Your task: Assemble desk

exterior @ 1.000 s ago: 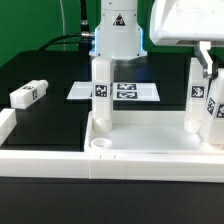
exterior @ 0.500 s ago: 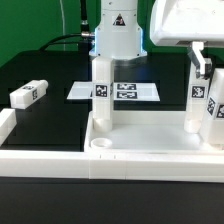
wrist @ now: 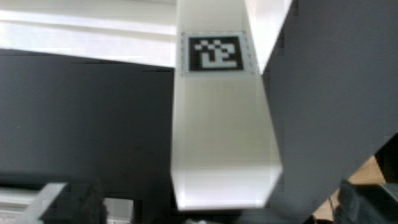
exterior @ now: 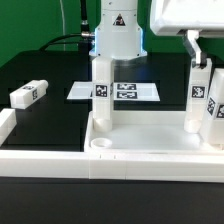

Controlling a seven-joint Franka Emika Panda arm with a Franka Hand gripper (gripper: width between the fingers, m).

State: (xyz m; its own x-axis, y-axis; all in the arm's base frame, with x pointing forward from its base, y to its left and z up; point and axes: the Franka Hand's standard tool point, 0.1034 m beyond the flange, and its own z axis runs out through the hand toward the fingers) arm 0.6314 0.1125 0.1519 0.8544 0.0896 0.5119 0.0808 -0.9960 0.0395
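Gripper (exterior: 199, 53): we saw its jaws spread around the upright leg (exterior: 196, 100) at three o'clock.
Desk top (exterior: 150, 158): that leg stood in it.
Loose leg (exterior: 28, 93): nine o'clock.

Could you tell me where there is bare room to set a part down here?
Bare black table between the loose leg and the marker board, and the desk top's floor between its upright legs. Crowded at the exterior view's right, around the gripper.
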